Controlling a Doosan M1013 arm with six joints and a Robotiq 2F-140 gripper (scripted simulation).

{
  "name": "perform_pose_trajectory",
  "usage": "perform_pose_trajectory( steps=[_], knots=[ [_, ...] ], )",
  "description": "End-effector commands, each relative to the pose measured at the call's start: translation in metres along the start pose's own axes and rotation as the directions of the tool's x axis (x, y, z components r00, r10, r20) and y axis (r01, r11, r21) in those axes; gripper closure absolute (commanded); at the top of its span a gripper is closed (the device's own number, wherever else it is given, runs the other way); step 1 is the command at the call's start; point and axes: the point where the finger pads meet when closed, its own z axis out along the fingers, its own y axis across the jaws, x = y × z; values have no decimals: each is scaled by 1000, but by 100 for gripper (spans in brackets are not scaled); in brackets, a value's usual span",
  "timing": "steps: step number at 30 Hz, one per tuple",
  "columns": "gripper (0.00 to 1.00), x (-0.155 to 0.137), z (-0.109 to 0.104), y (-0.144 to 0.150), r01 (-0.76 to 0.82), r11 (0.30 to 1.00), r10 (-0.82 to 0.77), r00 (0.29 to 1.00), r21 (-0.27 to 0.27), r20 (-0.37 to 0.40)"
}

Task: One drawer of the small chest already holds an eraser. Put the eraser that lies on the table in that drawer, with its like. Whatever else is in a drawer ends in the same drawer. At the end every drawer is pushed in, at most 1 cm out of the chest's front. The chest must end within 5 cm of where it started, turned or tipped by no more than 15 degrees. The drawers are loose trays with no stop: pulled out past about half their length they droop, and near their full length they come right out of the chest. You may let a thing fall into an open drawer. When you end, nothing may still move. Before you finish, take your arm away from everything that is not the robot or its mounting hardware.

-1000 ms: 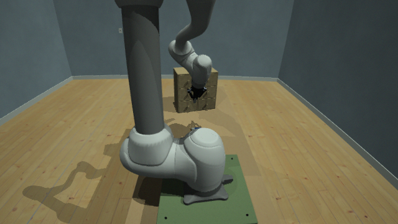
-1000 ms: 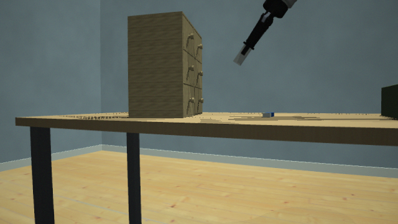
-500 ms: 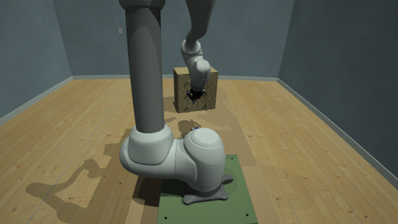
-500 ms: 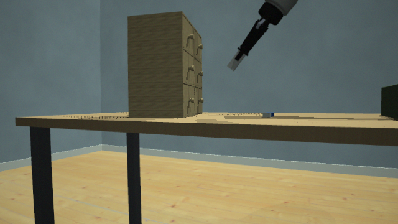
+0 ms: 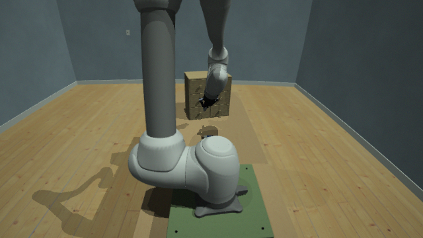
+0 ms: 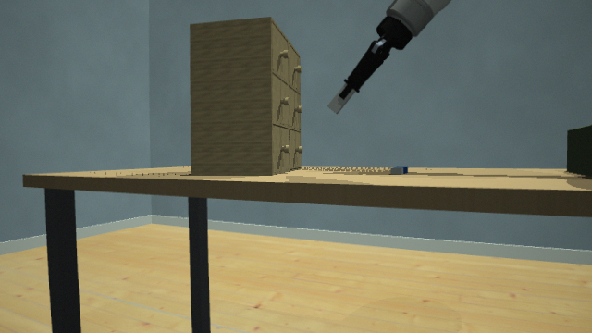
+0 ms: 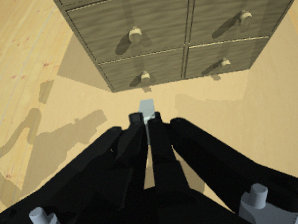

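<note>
tabletop bears the eraser [image 5: 208, 136] [image 6: 399, 170], long axis crossing the chest-to-base line; gripper [image 5: 205, 108] [image 6: 333, 110] [image 7: 148, 109] clenched empty.

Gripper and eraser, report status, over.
Gripper shut, nothing held, tilted toward the chest. Eraser on table. All visible drawers in; nothing seen blocking the eraser.
</note>
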Motion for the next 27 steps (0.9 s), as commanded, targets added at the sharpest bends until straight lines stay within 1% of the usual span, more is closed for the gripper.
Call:
perform_pose_trajectory(
  steps=[1, 5, 7, 8, 9, 14, 18, 27],
  knots=[
    [100, -2, 5, -1, 20, 1000, -18, 961, 5, -275],
    [100, -2, 5, -1, 23, 1000, -16, 952, 18, -306],
    [100, -2, 5, -1, 23, 1000, -16, 952, 18, -306],
    [100, -2, 5, -1, 26, 999, -16, 941, 26, -339],
    [80, -2, 5, -1, 27, 999, -16, 937, 27, -349],
    [80, -2, 5, -1, 34, 999, -20, 906, 25, -422],
    [80, -2, 5, -1, 37, 999, -30, 867, 6, -497],
    [80, -2, 5, -1, 37, 999, -30, 864, 4, -503]
  ],
)
